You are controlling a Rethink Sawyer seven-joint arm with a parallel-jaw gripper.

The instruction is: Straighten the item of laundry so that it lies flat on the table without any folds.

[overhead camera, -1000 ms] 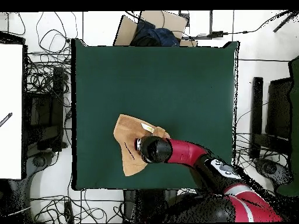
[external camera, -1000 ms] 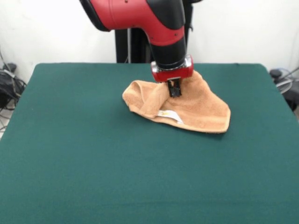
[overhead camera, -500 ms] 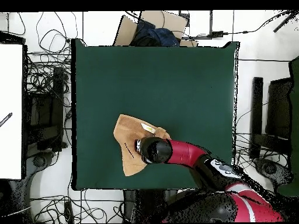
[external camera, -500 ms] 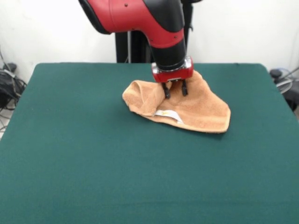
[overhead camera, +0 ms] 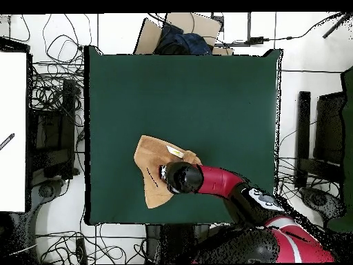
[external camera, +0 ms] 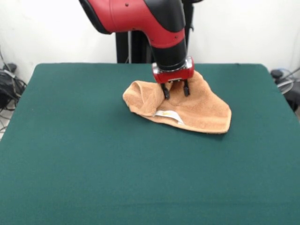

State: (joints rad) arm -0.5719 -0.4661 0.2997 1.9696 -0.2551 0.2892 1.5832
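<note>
Item: orange-tan terry towel (external camera: 187, 107), lying crumpled on the green felt desk (external camera: 93, 164), toward the pedestal side and a little off centre. Roughly triangular outline in the front view; one side doubled over into a rounded fold at the picture's left, flatter spread tapering to a corner at the right. Small white label (external camera: 169, 115) showing along the near edge, beneath the fold. Not yet flat; fold still to be opened.

Tool: Sawyer gripper (external camera: 176, 92), hanging at a slight tilt from the red and black arm (external camera: 154, 18), directly over the towel's upper middle. Jaws spread apart, tips at or just above the cloth beside the fold's inner edge; contact not certain. Nothing pinched.

Placement, as judged: set over the fold line, probably because lifting the doubled layer there and drawing it outward would open the cloth.

Overhead view: towel (overhead camera: 150, 172) near the desk's robot-side edge, partly hidden under the arm's wrist; ample bare desk (overhead camera: 207, 96) beyond for spreading.

Risk, as judged: both layers caught together, dragging the whole towel.
</note>
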